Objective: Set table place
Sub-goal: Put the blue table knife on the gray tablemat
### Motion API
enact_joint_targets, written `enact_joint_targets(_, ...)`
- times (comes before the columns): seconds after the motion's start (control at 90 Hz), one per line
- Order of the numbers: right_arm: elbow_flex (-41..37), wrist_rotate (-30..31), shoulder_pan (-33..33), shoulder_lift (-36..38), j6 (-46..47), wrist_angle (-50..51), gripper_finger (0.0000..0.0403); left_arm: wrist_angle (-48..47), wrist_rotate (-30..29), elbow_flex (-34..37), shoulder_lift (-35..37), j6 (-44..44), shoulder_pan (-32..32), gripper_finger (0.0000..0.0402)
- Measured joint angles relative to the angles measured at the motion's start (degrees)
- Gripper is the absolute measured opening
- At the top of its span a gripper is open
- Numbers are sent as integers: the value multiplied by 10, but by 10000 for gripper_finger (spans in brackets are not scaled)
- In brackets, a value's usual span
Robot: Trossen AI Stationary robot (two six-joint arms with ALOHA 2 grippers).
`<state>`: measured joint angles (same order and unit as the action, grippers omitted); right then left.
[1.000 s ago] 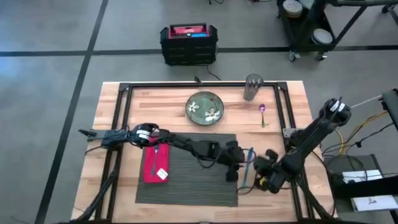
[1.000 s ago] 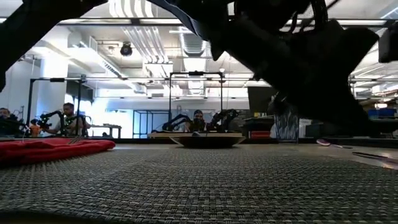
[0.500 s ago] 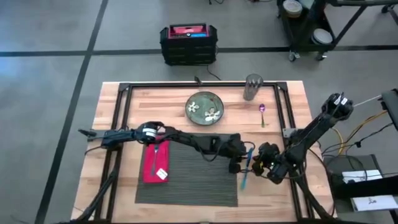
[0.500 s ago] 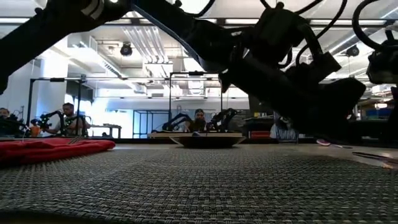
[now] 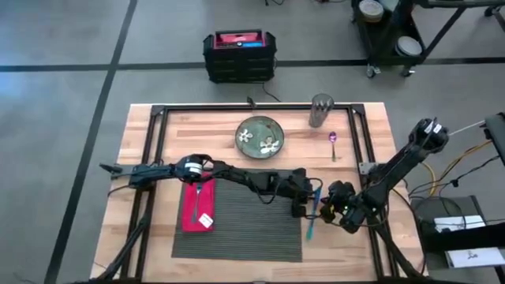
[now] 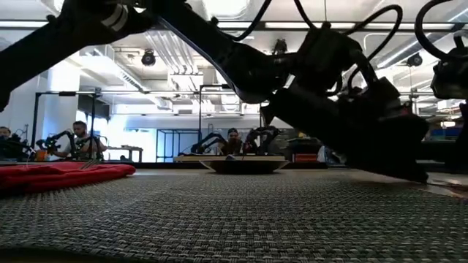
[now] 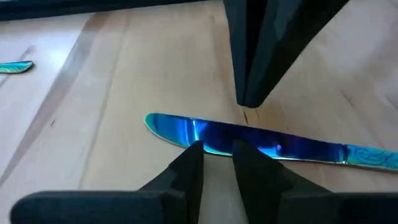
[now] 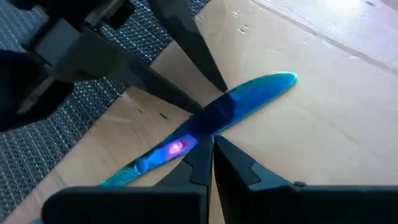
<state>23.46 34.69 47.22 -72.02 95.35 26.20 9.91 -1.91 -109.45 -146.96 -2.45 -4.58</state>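
The knife (image 8: 249, 93) lies on the bare table (image 5: 377, 134) just beside the right edge of the placemat (image 5: 245, 229), and both pincers meet over it: the right gripper (image 8: 210, 146) pressed together with its tips on the blade, the left gripper (image 7: 217, 152) spread only a narrow slit. To do this well, I judge one arm should back off while the other pinches the handle and squares it to the mat. Farther left, the napkin (image 5: 197, 207) carries a white tag (image 5: 206, 221); nothing on it is readable
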Motion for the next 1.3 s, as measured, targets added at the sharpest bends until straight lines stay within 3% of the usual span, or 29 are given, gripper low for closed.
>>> enact_joint_targets(0.2,0,-2,0,-2,13,0,0,0,0,4,0,0,0,75)
enact_joint_targets(0.389,-9,-3,0,-11,115,-1,6,1,0,9,1,0,0,75)
enact_joint_targets(0.556,-34,8,0,-17,218,-40,49,6,0,10,1,0,0,75)
enact_joint_targets(0.911,-57,28,-2,-17,293,-92,132,8,0,11,1,0,0,75)
enact_joint_targets(1.3,-57,17,-42,-31,282,-128,114,9,0,12,1,0,0,75)
